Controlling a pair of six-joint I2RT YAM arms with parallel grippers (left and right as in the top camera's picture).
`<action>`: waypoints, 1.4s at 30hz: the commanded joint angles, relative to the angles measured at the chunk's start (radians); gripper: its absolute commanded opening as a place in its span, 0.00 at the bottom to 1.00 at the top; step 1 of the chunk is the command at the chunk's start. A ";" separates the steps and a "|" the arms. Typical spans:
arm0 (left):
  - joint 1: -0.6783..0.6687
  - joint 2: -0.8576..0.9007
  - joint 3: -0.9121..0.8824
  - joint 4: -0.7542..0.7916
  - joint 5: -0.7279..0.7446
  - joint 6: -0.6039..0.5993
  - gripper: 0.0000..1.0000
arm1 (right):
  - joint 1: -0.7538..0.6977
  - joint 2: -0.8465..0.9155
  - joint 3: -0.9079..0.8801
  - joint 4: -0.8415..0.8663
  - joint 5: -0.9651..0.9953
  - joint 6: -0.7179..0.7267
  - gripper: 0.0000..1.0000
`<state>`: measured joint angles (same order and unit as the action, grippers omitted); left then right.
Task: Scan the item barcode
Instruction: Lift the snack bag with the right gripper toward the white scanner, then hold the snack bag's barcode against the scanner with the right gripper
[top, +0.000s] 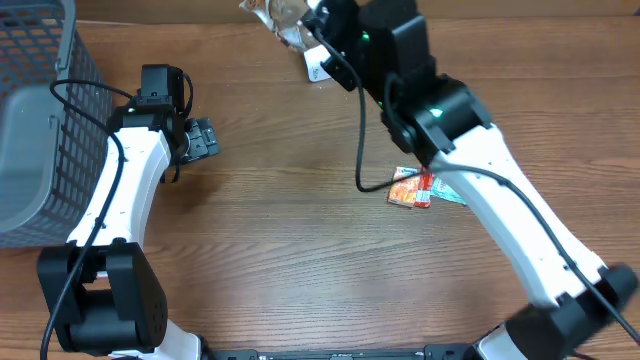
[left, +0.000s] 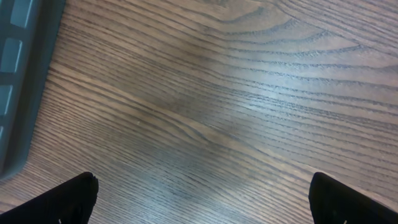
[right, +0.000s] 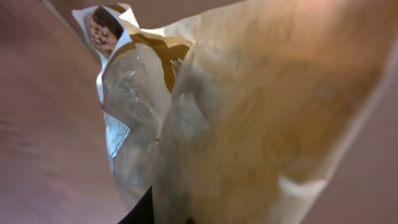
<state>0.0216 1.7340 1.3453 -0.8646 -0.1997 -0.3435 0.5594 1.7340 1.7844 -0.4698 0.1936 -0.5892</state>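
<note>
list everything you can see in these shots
basket: one, grey, left edge of the table
snack bag: one, tan and clear, top centre
packets: a few, red, orange and blue, on the table right of centre
table: one, brown wood, under everything
left fingers: two, black, open over bare wood beside the basket
right fingers: black, top centre, shut on the snack bag
</note>
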 joint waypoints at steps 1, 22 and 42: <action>0.002 0.005 0.015 0.002 -0.017 0.007 0.99 | 0.000 0.065 0.001 0.068 0.096 -0.174 0.04; 0.002 0.005 0.015 0.002 -0.017 0.007 1.00 | -0.018 0.424 0.001 0.653 0.343 -0.257 0.04; 0.002 0.005 0.015 0.002 -0.017 0.007 1.00 | -0.041 0.567 0.001 0.767 0.332 -0.280 0.04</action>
<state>0.0216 1.7340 1.3453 -0.8646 -0.1997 -0.3435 0.5213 2.3001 1.7779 0.2970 0.5304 -0.8692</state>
